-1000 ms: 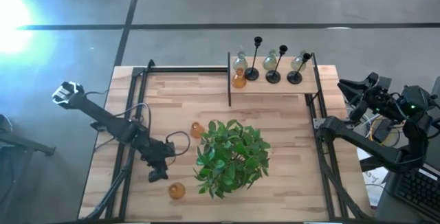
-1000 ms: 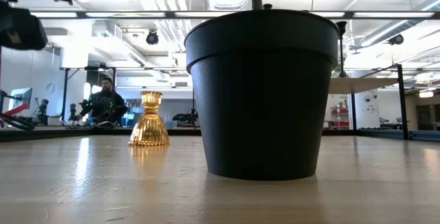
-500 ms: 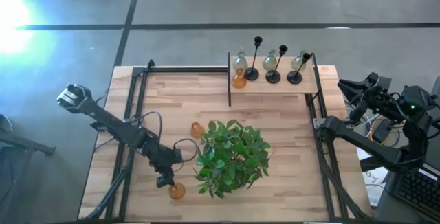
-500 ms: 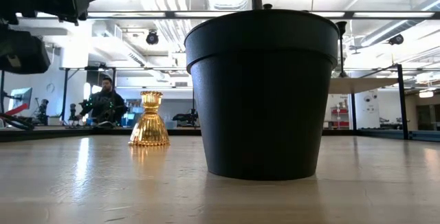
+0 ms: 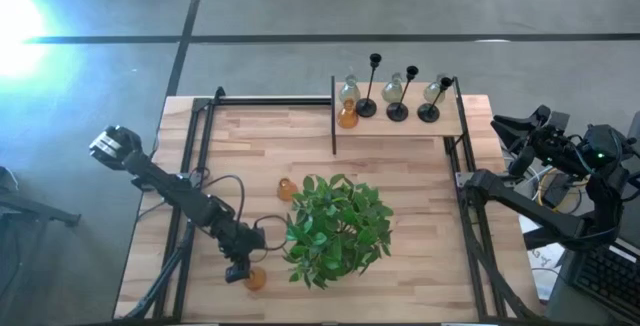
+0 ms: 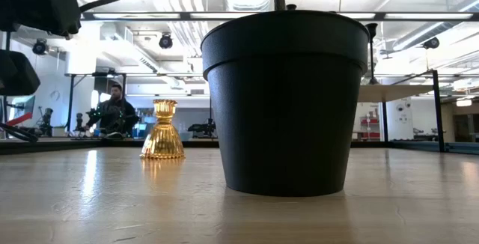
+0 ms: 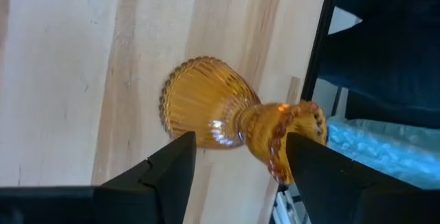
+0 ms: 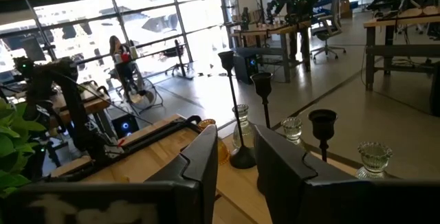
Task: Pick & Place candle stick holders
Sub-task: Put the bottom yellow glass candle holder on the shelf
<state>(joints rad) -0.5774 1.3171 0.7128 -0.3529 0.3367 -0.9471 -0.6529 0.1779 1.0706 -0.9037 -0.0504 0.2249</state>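
Left gripper point(image 5: 240, 271): mine, at the table's near edge, fingers spread apart, nothing clamped; it is poised directly at the amber ribbed glass candle stick holder point(image 7: 227, 117).
Target holder: bulbous fluted skirt, narrow neck, beaded cup rim; translucent amber glass. In the high view it stands just beside my fingertips point(image 5: 257, 278), left of the green leafy plant point(image 5: 335, 228).
Axis: in my left wrist view its long axis runs across the frame, between my two dark fingers point(image 7: 168, 172).
Second amber holder point(image 6: 163, 130): upright on the light wooden plank table point(image 5: 420, 196), flared base down, beside the matte black pot point(image 6: 283, 102).
Raised wooden shelf point(image 5: 400, 126): carries black thin-stemmed holders point(image 5: 371, 86), clear-greyish glass holders point(image 5: 434, 90) and one amber holder.
Right gripper point(image 8: 234, 176): mine, waiting off the table's right side; fingers narrowly apart, empty.
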